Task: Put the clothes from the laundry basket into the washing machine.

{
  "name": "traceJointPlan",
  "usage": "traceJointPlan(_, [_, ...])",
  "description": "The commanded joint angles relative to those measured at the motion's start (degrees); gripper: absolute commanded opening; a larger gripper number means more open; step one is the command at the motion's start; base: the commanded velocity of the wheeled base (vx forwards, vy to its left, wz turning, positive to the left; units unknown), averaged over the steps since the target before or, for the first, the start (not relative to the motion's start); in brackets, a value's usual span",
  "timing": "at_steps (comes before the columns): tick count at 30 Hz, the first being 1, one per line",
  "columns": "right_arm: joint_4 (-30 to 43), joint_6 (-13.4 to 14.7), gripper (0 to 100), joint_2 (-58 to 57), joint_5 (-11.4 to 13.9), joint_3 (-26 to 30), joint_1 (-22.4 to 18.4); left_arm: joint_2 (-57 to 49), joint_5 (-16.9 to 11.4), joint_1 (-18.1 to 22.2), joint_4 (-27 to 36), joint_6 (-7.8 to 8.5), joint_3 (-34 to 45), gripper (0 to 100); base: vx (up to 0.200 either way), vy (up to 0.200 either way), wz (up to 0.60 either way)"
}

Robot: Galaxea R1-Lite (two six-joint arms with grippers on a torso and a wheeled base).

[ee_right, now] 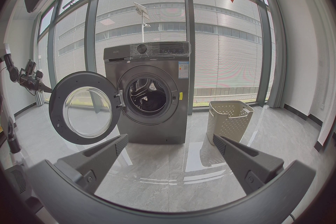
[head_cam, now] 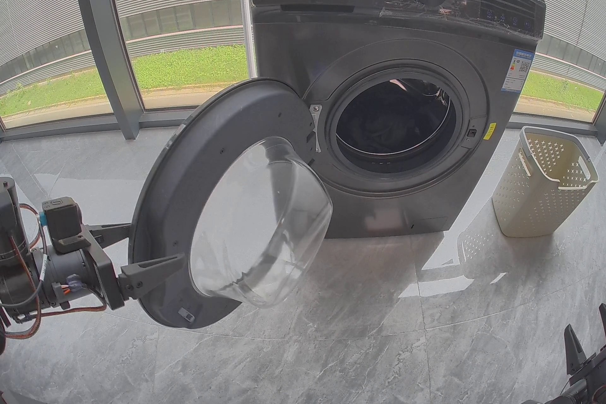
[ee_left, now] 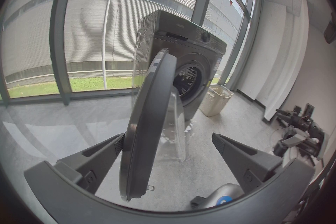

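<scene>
The grey washing machine (head_cam: pixel 391 108) stands by the window with its round door (head_cam: pixel 208 203) swung wide to the left. Dark clothes (head_cam: pixel 385 130) lie inside the drum, also seen as dark clothes (ee_right: pixel 148 98) in the right wrist view. The cream laundry basket (head_cam: pixel 543 184) stands on the floor right of the machine; what shows of its inside is bare perforated wall. My left gripper (head_cam: pixel 154 244) is open, its fingers straddling the door's outer rim (ee_left: pixel 147 130) without pinching it. My right gripper (ee_right: pixel 169 137) is open, holds nothing, and sits low and well back from the machine.
Glossy grey floor tiles (head_cam: pixel 353 336) spread in front of the machine. Window frames and glass run behind it. A white wall (ee_right: pixel 308 60) closes off the right side beyond the basket.
</scene>
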Motion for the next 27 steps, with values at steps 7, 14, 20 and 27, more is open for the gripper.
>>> traceJointPlan(7, [0.0,0.0,100,-0.8,0.0,1.0,0.0,-1.3,1.0,-5.0,-1.9,-1.88,2.0,100,0.0,0.0,0.0])
traceJointPlan(14, [0.0,0.0,100,-0.8,0.1,1.0,0.0,-8.7,0.6,6.5,-3.9,-1.97,3.5,100,0.0,0.0,0.0])
traceJointPlan(20, [0.0,0.0,100,-0.8,0.1,1.0,0.0,-9.7,0.3,15.2,-3.9,-1.71,3.4,100,0.0,0.0,0.0])
traceJointPlan(27, [0.0,0.0,100,-0.8,0.1,1.0,0.0,-5.0,0.4,15.5,-3.2,1.02,3.6,100,0.0,0.0,0.0])
